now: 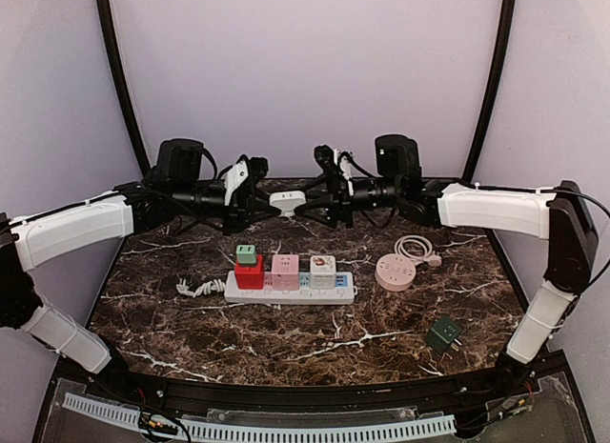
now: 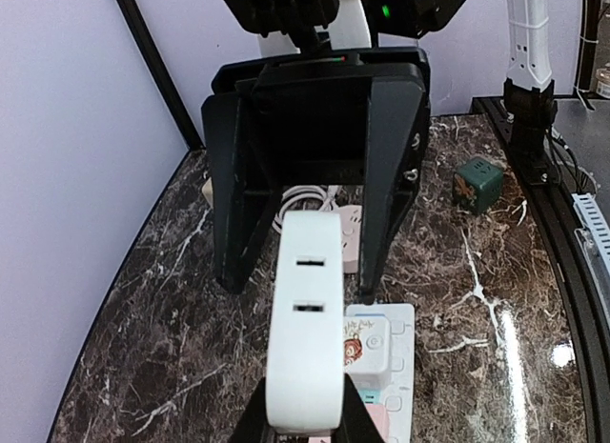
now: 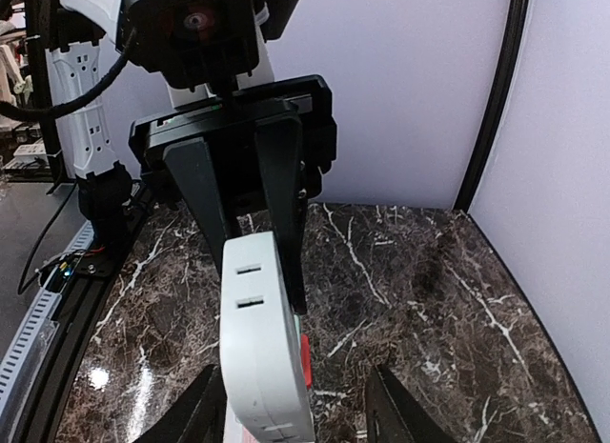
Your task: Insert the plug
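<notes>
A white adapter [image 1: 288, 201] with two slots in its narrow face hangs in mid-air at the back centre, between my two grippers. My left gripper [image 1: 266, 200] is shut on its near end, as the left wrist view [image 2: 303, 410] shows, with the white adapter [image 2: 307, 319] pointing away. My right gripper [image 1: 311, 203] is open; in the right wrist view [image 3: 297, 405] its fingers [image 3: 195, 410] stand wide apart around the adapter [image 3: 259, 338]. A dark green plug cube [image 1: 444, 333] with prongs lies at the front right.
A white power strip [image 1: 338, 294] lies mid-table holding red, green, pink and white cube adapters. A round pink socket [image 1: 394, 271] with a coiled cord sits to its right. Purple walls close in the back and sides.
</notes>
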You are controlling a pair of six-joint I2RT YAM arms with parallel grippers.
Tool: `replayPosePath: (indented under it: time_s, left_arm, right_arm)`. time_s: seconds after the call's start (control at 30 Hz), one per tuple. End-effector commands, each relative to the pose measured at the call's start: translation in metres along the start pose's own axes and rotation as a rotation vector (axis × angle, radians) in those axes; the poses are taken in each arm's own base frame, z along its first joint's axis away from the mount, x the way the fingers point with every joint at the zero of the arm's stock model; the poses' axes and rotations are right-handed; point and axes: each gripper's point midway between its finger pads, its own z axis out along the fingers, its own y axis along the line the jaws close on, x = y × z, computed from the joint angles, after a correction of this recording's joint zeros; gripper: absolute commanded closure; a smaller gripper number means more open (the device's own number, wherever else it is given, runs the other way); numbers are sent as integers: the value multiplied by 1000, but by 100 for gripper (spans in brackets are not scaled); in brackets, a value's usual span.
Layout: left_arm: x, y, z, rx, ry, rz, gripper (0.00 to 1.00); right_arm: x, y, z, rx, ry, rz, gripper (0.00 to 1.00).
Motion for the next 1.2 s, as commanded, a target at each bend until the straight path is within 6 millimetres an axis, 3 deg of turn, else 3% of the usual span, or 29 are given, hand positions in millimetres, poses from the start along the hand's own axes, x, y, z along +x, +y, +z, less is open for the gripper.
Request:
replayPosePath:
  time_s: [0.0,0.17,0.3,0.47,0.6,0.83,0.97,1.0,1.1,1.17]
  left_arm:
    - [41,-10,7,23,106,30,99]
    - [61,-11,14,35,119,-5,99]
    - [77,-10,21,46,114,-29,99]
    - [101,-13,26,62,136,-28,99]
    - [119,-17,32,74,158,-28,99]
    - [142,-17,35,60,211,-22,99]
    - [139,-17,33,58,206,12,99]
    - [137,-18,32,60,202,24,96]
    - [130,-19,29,69,191,18,61]
    - [121,-20,27,73,173,16,51]
  right_arm:
    - [24,8,11,-62,70,45,54]
    - [53,8,23,-83,124,78,60]
    - [76,7,33,-103,159,109,75]
    - [91,9,39,-124,186,118,92]
    - [109,13,42,-133,227,130,100]
    - [126,10,47,-113,259,111,100]
    - [128,7,51,-112,260,95,100]
    - [129,7,51,-115,262,98,100]
    - [133,9,52,-127,269,112,100]
    - [131,10,50,-128,266,115,100]
